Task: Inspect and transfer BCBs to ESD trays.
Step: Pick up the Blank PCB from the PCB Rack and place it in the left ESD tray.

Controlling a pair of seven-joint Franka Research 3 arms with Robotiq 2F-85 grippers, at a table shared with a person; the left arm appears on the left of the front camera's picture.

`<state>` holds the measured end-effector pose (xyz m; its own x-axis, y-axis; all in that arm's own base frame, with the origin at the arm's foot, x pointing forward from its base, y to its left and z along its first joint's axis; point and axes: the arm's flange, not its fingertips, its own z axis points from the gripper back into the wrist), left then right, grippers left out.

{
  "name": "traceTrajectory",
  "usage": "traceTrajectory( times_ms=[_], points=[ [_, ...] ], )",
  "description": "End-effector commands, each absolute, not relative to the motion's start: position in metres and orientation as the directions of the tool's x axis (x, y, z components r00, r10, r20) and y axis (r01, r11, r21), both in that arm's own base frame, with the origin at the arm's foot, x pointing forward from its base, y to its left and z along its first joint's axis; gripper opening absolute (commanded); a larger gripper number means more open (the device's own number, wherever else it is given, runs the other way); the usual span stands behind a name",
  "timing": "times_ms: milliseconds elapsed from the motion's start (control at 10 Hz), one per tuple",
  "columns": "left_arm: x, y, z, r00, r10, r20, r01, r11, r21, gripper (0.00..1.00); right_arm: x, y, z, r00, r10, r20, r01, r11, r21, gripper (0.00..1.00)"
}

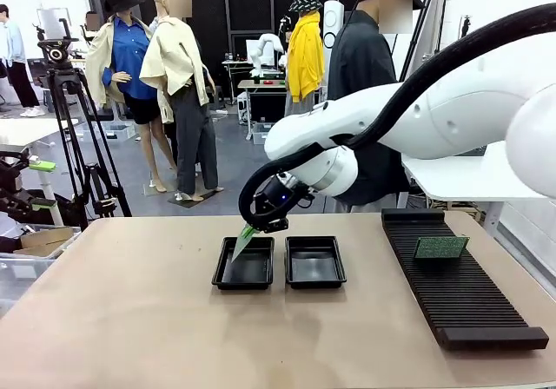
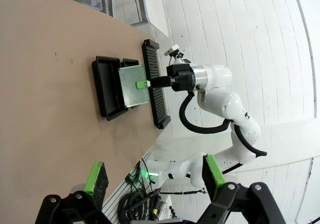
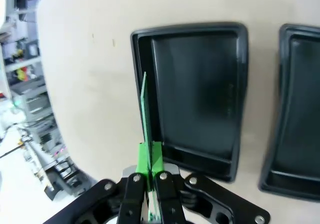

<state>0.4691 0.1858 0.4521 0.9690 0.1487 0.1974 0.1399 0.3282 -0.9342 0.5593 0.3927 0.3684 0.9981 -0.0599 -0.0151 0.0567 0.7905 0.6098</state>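
Looking across the table from the robot's side, I see the right arm reaching past the middle. The right gripper is clenched on a green BCB. The board hangs tilted, with its lower corner just above the left tray. From here I cannot tell whether it touches the tray. The right tray sits just beside it, and the two lie side by side on the table. Off to the right lies a long black ribbed rack, and a second board stands in its slots. A person in a dark top stands at the far side of the table.

From the left wrist, the left gripper has its jaws spread wide, with nothing between the green pads. It is high above the table and well away from the work. Farther off, the right gripper holds the BCB by one edge. The board's broad face is turned this way, over the left tray. It hides most of the right tray, and the rack runs behind it.

From the right wrist, the right gripper is pinched tight on the BCB, which I see edge-on as a thin green line. It hangs over the left tray, just above the long rim on the picture's left. The tray's dark floor is bare. The right tray lies just beside it at the picture's right edge.
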Motion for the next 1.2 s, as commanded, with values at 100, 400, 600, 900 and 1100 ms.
traceTrajectory(
  times_ms=[100,400,600,900,1100],
  points=[
    [0.469,0.186,0.455,0.969,0.157,0.193,0.131,0.335,-0.933,1.00,0.574,0.413,0.353,0.996,-0.086,-0.029,0.087,0.814,0.574,0.00],
    [0.469,0.186,0.455,0.969,0.157,0.193,0.131,0.335,-0.933,1.00,0.580,0.419,0.337,0.994,-0.098,-0.048,0.108,0.823,0.558,0.00],
    [0.469,0.186,0.455,0.969,0.157,0.193,0.131,0.335,-0.933,1.00,0.572,0.411,0.335,0.997,-0.068,-0.049,0.083,0.808,0.583,0.00],
    [0.469,0.186,0.455,0.969,0.157,0.193,0.131,0.335,-0.933,1.00,0.572,0.411,0.335,0.997,-0.068,-0.049,0.083,0.808,0.583,0.00],
    [0.469,0.186,0.455,0.969,0.157,0.193,0.131,0.335,-0.933,1.00,0.572,0.411,0.335,0.997,-0.068,-0.049,0.083,0.808,0.583,0.00]
  ],
)
